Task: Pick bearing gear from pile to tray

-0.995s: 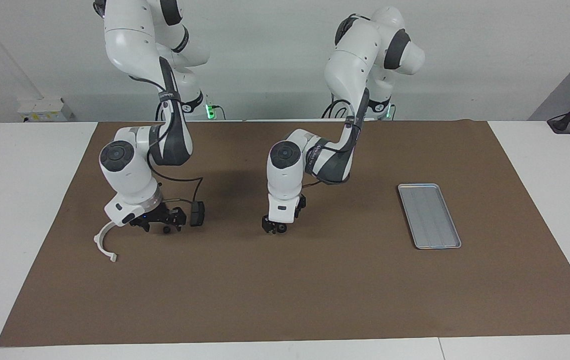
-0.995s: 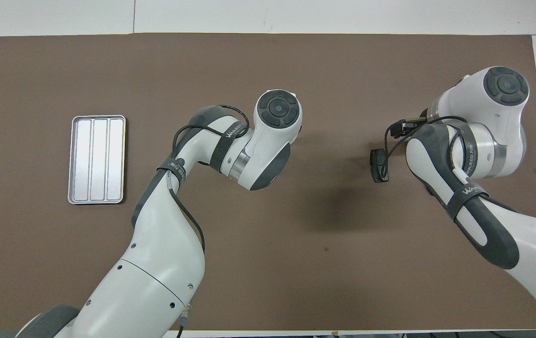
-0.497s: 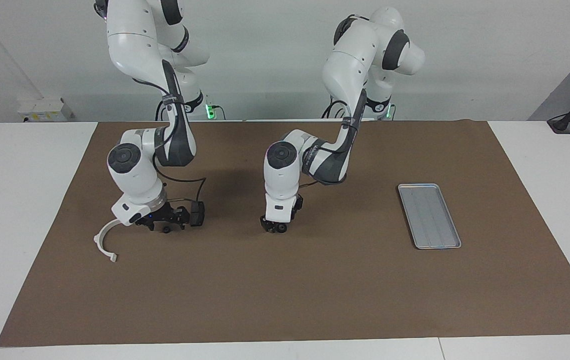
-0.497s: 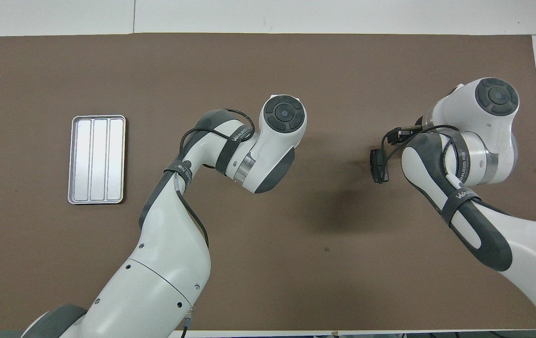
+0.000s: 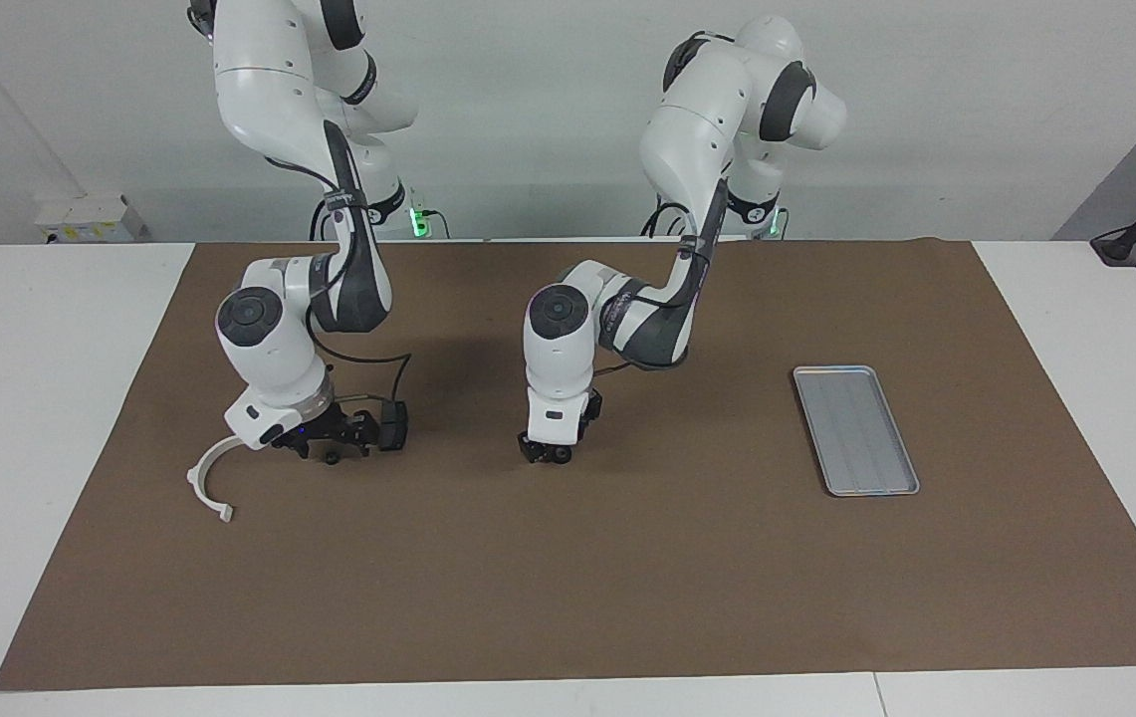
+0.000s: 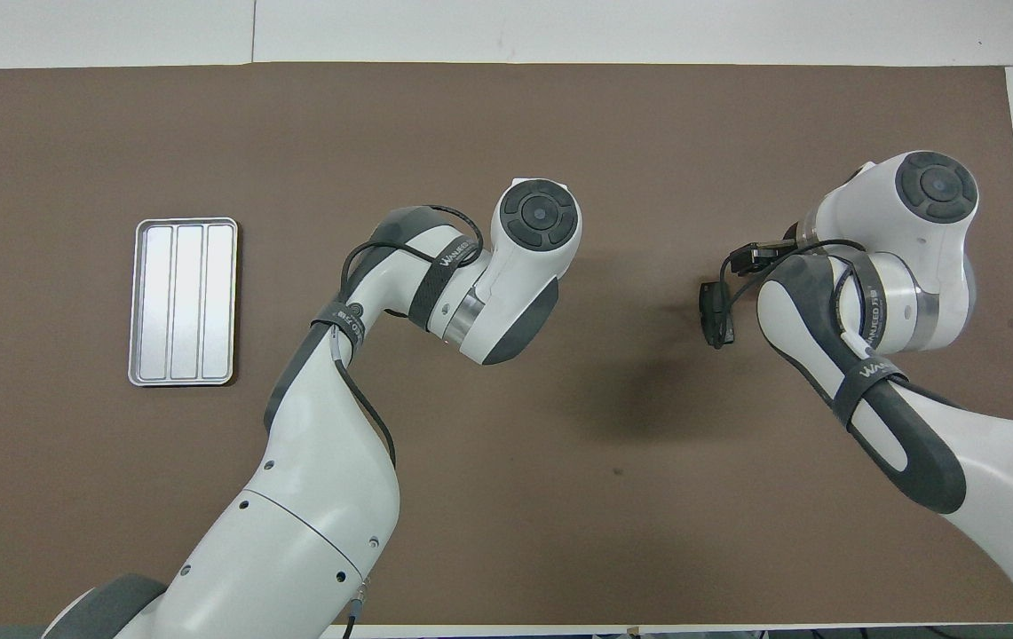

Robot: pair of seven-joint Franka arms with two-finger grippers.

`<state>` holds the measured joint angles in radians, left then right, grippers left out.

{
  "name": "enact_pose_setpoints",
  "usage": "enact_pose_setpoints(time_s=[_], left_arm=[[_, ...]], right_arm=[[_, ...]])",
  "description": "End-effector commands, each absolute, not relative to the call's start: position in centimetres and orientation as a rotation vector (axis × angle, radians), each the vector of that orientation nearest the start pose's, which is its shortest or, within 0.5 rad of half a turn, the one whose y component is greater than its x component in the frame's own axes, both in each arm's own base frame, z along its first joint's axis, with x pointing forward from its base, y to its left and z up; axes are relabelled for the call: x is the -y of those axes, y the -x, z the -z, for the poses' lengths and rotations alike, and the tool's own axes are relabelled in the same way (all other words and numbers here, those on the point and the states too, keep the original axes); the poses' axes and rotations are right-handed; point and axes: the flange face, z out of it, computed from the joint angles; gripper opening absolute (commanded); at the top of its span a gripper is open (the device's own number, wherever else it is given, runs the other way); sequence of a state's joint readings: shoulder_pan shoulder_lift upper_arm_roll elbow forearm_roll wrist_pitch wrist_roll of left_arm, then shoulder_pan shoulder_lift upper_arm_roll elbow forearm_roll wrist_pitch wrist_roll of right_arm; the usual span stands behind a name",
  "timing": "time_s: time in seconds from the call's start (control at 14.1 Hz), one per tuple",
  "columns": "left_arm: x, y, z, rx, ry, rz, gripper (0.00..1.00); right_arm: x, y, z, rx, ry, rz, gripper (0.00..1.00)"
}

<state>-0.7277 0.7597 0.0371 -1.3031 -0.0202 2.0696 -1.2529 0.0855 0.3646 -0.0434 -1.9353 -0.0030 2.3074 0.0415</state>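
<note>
The left end effector (image 5: 548, 453) is down at the brown mat (image 5: 627, 578) near the middle of the bench (image 5: 50, 398), its black fingertips at or just above the surface around a small dark round piece (image 5: 561, 455); how far apart they stand I cannot tell, nor whether they grip the piece or only touch it. In the overhead view the arm's own wrist covers this end effector entirely. The right end effector (image 5: 329, 445) is low over the pile (image 5: 329, 453) toward the right arm's end of the bench, its fingers spread wide and carrying nothing, with a small black round piece (image 5: 331, 459) on the mat just below them. A white curved arc (image 5: 204, 478) lies beside it (one end runs under the white wrist housing), on the mat. The tray (image 5: 856, 430) sits flat toward the left arm's end of the bench, well apart from both end effectors, and no part is seen in it.
</note>
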Motion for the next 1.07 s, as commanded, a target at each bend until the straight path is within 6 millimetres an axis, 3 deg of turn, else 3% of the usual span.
enact_pose_setpoints(time_s=[0.0,0.28,0.99], left_arm=[[48.0,-57.2,-27.9,0.889,3.003,0.054,0.59],[47.8,-57.5,-27.8,0.897,3.01,0.067,0.59],[47.0,-58.3,-27.7,0.917,3.006,0.093,0.58]], right_arm=[[-2.6,-61.4,-29.7,0.034,3.147,0.061,0.95],[-2.5,-61.4,-29.0,0.034,3.148,0.049,0.95],[-2.3,-61.3,-28.6,0.03,3.149,0.037,0.71]])
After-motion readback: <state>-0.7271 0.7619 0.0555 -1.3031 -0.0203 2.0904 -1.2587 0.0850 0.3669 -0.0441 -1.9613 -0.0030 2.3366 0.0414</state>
